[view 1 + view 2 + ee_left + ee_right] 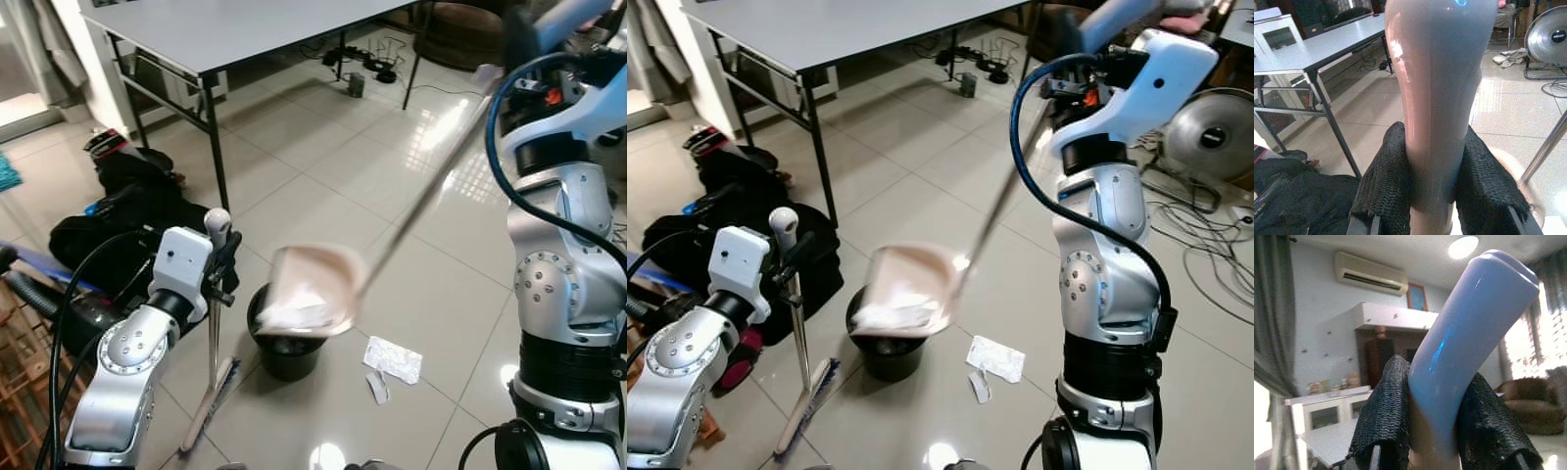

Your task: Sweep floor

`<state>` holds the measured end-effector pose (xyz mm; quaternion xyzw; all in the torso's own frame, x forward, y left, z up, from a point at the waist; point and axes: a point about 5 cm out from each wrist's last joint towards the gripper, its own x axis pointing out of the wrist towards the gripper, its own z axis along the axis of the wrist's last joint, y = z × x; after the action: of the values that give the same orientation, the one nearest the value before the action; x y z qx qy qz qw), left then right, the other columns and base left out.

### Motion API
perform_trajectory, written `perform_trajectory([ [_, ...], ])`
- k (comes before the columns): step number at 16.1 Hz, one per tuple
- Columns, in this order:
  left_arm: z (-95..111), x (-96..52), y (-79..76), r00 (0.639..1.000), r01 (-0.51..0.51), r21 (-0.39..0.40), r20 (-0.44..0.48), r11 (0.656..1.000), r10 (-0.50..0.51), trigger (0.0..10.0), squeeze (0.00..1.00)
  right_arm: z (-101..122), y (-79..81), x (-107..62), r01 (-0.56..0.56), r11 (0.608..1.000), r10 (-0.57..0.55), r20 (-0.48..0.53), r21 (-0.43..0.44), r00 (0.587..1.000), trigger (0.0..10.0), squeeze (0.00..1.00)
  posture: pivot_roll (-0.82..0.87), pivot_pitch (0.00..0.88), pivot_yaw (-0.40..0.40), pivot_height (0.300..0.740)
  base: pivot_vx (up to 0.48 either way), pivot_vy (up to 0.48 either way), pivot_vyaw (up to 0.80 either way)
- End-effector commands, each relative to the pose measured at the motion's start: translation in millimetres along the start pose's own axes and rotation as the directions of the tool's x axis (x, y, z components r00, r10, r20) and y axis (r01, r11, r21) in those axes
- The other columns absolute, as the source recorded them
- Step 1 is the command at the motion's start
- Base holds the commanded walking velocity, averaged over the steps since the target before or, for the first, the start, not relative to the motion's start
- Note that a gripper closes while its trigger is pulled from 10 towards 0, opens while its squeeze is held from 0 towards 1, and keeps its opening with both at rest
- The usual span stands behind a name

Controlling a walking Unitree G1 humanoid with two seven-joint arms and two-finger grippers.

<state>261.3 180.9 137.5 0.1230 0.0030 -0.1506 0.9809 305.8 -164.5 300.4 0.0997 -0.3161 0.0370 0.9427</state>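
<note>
Right gripper (pixel 1432 431): I see its fingers pinched on the blue dustpan handle (pixel 1469 338), raised high so the long shaft slopes down to the pan.
Dustpan (pixel 312 291): tilted over the black bin (pixel 286 351), crumpled white debris inside; I judge I am tipping it out.
Left gripper (pixel 1436 193): clamped around the broom handle (pixel 1442 98), holding the broom (pixel 213 377) upright and parked, bristles on the floor beside the bin.
Remaining litter: a white wrapper (pixel 393 358) and a small scrap (pixel 377 389) on the tiles just beside the bin.
Surroundings: grey table (pixel 235 29) behind; black bags (pixel 127 211) on my left.
</note>
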Motion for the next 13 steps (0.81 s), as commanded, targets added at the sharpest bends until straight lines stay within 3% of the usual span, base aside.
perform_trajectory([
  [1,7.1,-2.1,1.3,1.0,-0.004,0.015,0.025,1.0,0.004,10.0,0.0,16.6,2.0,5.2,0.003,1.0,0.0,0.109,-0.03,0.994,10.0,0.0,0.07,0.061,-0.048,0.74,0.0,0.0,0.0],
  [5,5.1,-5.7,2.4,1.0,-0.003,0.019,0.01,1.0,0.002,10.0,0.0,4.2,12.9,5.5,-0.016,0.999,0.02,0.143,-0.032,0.99,10.0,0.0,0.08,0.072,-0.046,0.74,0.0,0.0,0.0],
  [9,4.5,-7.9,5.1,1.0,-0.004,0.026,0.003,1.0,0.004,10.0,0.0,-16.7,42.4,7.0,-0.162,0.983,0.174,0.156,-0.084,0.972,10.0,0.0,0.09,0.079,-0.047,0.74,0.0,0.0,0.0],
  [13,4.5,-9.2,5.3,1.0,0.001,0.034,-0.001,0.999,-0.001,10.0,0.0,-30.6,73.7,6.0,-0.299,0.946,0.319,0.205,-0.124,0.925,10.0,0.0,0.11,0.079,-0.049,0.74,0.0,0.0,0.0],
])
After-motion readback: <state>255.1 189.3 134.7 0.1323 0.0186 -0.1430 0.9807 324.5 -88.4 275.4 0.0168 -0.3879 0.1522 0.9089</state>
